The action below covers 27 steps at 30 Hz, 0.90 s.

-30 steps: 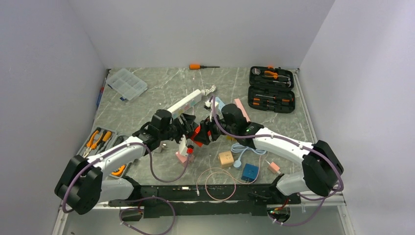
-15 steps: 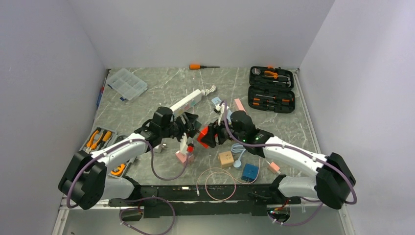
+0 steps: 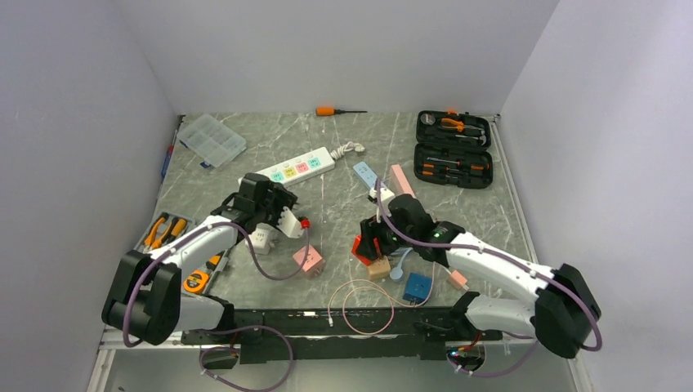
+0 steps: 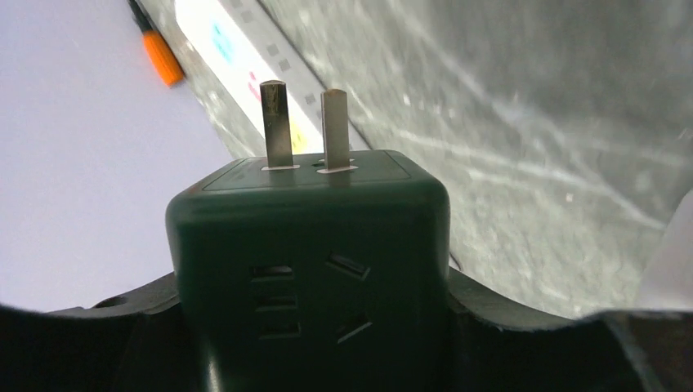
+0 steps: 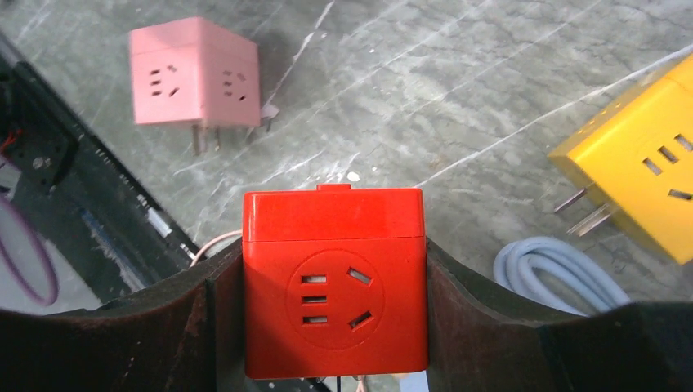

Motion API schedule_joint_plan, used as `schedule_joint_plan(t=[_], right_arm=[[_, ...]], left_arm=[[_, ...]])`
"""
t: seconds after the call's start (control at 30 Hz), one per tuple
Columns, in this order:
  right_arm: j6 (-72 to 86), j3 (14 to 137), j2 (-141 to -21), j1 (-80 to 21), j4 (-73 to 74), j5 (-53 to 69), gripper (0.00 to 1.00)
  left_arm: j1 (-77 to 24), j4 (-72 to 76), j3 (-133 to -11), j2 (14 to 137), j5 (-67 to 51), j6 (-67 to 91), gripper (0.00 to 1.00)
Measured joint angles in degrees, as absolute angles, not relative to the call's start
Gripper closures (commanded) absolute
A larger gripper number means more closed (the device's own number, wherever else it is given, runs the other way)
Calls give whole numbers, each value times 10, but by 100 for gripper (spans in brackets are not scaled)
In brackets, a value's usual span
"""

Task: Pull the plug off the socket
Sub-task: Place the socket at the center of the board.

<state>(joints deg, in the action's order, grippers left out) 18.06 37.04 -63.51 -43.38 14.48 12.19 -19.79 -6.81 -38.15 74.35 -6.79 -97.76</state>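
My left gripper (image 3: 264, 198) is shut on a dark cube plug (image 4: 309, 253); its two metal prongs (image 4: 333, 129) stick out bare, pointing to the right. My right gripper (image 3: 368, 243) is shut on the red cube socket (image 5: 333, 278), held low over the table near the front; in the top view the red socket (image 3: 359, 247) shows just left of the fingers. Plug and socket are well apart, with open table between them. In the wrist views the left gripper (image 4: 310, 327) and the right gripper (image 5: 333, 302) each clamp their cube from both sides.
A pink cube (image 3: 309, 260) lies between the arms, and a tan cube (image 3: 377, 267), blue cube (image 3: 418, 286) and coiled cable (image 3: 402, 255) lie by the right gripper. A white power strip (image 3: 296, 166), parts box (image 3: 212, 140), tool case (image 3: 453, 149) and screwdriver (image 3: 335, 110) lie further back.
The two grippers were pressed together at the table's middle; now they are apart. The left arm swung left with the plug and the right drew toward the front with the red socket.
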Motion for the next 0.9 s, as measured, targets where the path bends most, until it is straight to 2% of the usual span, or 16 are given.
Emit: schedule_joint_plan(t=[0.27, 0.43, 0.5, 0.6, 0.7, 0.77, 0.83, 0.9], right_arm=[[176, 443, -775, -434, 110, 43, 96], [177, 462, -849, -433, 58, -7, 96], [179, 461, -866, -433, 41, -22, 92], [185, 452, -878, -433, 16, -43, 73], [190, 449, -887, -433, 3, -57, 47], [194, 447, -891, -433, -6, -62, 36], [197, 443, -891, -433, -10, -66, 21], [202, 437, -890, -433, -18, -69, 16]], left_arm=[[-311, -164, -465, 749, -69, -879, 100], [-322, -213, -545, 838, -61, -804, 100], [-322, -234, -563, 874, -61, -776, 100], [-322, -269, -580, 922, -61, -725, 98], [-324, -288, -590, 954, -60, -676, 92], [-326, -296, -590, 963, -59, -649, 86], [-331, -300, -590, 966, -59, -621, 77], [-336, -298, -590, 966, -60, -601, 68]])
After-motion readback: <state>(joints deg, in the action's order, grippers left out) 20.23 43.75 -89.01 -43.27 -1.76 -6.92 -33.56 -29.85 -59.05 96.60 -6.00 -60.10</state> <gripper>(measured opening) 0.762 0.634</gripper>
